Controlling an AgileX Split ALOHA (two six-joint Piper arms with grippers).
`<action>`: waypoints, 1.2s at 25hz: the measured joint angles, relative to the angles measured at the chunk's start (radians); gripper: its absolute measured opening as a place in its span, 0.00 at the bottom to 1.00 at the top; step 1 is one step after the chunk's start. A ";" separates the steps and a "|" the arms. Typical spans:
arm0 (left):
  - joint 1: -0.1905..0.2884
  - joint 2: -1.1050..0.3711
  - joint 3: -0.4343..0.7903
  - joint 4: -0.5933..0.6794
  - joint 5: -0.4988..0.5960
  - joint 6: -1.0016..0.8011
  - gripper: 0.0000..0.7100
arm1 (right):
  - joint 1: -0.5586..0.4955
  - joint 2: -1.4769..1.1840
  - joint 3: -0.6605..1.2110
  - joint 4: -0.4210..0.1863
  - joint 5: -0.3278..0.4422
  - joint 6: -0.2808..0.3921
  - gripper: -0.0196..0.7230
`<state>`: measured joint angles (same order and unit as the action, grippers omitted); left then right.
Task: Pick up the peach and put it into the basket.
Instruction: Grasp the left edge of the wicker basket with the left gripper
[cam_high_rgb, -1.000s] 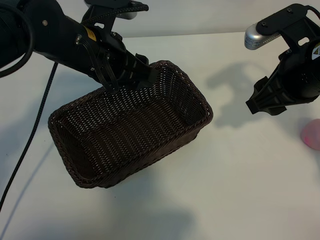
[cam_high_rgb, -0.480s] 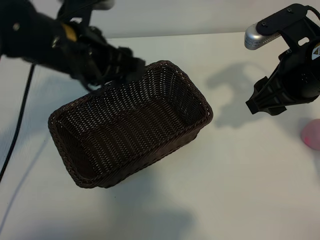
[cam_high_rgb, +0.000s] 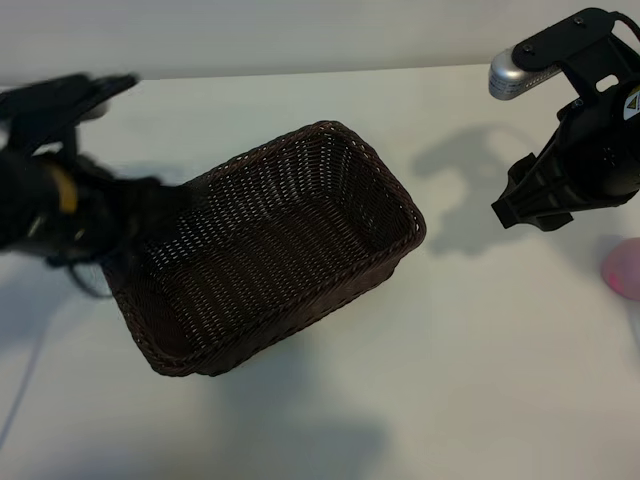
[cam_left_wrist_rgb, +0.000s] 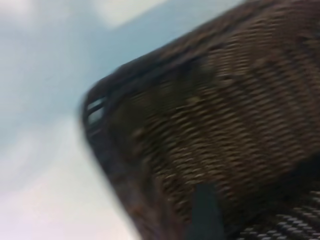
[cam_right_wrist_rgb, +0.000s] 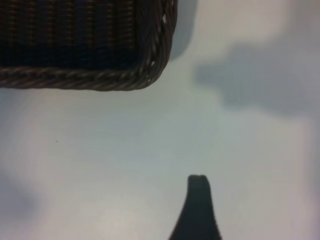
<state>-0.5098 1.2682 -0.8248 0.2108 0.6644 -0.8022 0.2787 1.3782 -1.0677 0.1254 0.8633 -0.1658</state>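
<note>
Low in the picture there is only the flat white table (cam_high_rgb: 450, 400). A bit higher, in the middle, sits the big dark-brown woven wicker basket (cam_high_rgb: 405, 250) with round corners and a braided rim. It lies slanted, with one short end at the lower left and the other at the upper right.

At the right edge, about as high as the basket's middle, is the small round pale-pink peach (cam_high_rgb: 625, 270). It lies on the table, well apart from the basket, and the picture's edge cuts part of it off.

Just above the peach, at the right, my black right pincer (cam_high_rgb: 515, 210) hangs over the table and points down. It is closed and holds nothing. Its shadow falls on the table between it and the basket. My right wrist camera shows one dark finger (cam_right_wrist_rgb: 198, 210) over bare table, with a corner of the basket's rim (cam_right_wrist_rgb: 90, 80) farther off.

At the left of the picture, my black left pincer (cam_high_rgb: 150, 198) is a dark smear right at the basket's left side. I cannot tell if it is open or closed, or if it touches the basket. My left wrist camera shows a corner of the basket, very close
</note>
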 joint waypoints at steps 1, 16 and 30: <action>0.000 -0.015 0.021 0.027 0.012 -0.051 0.77 | 0.000 0.000 0.000 0.000 0.000 0.000 0.78; 0.000 -0.099 0.205 0.173 0.015 -0.387 0.79 | 0.000 0.000 0.000 0.004 0.005 0.000 0.78; 0.000 -0.077 0.205 0.193 -0.018 -0.439 0.87 | 0.000 0.000 0.000 0.005 0.005 -0.001 0.78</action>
<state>-0.5098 1.1916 -0.6197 0.4033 0.6460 -1.2410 0.2787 1.3782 -1.0677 0.1299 0.8684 -0.1667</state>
